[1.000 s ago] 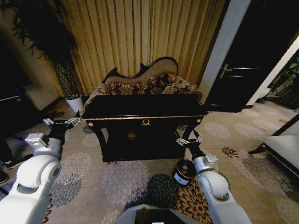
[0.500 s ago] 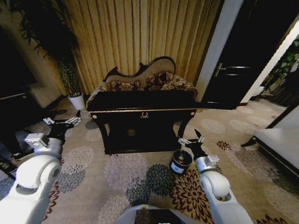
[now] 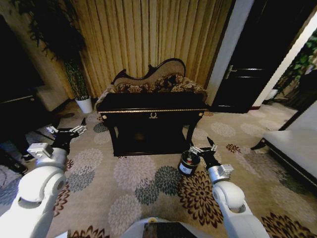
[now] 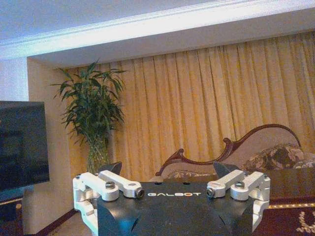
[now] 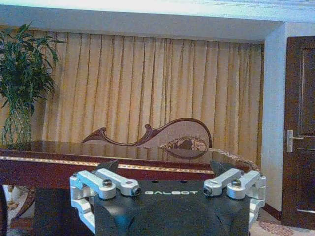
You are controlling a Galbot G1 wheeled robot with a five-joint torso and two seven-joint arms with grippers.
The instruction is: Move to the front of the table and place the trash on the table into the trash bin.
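Note:
The black glossy table (image 3: 153, 110) with gold trim stands ahead of me across the patterned carpet, and its top edge also shows in the right wrist view (image 5: 123, 160). The small black trash bin (image 3: 188, 162) with a white label sits on the floor by the table's front right leg. The trash is out of view; the table top reads as a dark bare surface. My right gripper (image 3: 204, 147) (image 5: 165, 166) hangs open just right of the bin, holding nothing. My left gripper (image 3: 67, 131) (image 4: 167, 169) is open and raised at the far left, away from the table.
A carved floral sofa (image 3: 153, 82) stands behind the table against gold curtains. A white plant pot (image 3: 85, 105) sits at the back left. A dark door (image 3: 247, 69) is at the right, pale furniture (image 3: 292, 146) at the far right, and a dark cabinet (image 3: 20, 106) on the left.
The whole picture has shifted: table and bin look smaller and farther, so the camera has drawn back. Both arms hold the same pose, grippers open.

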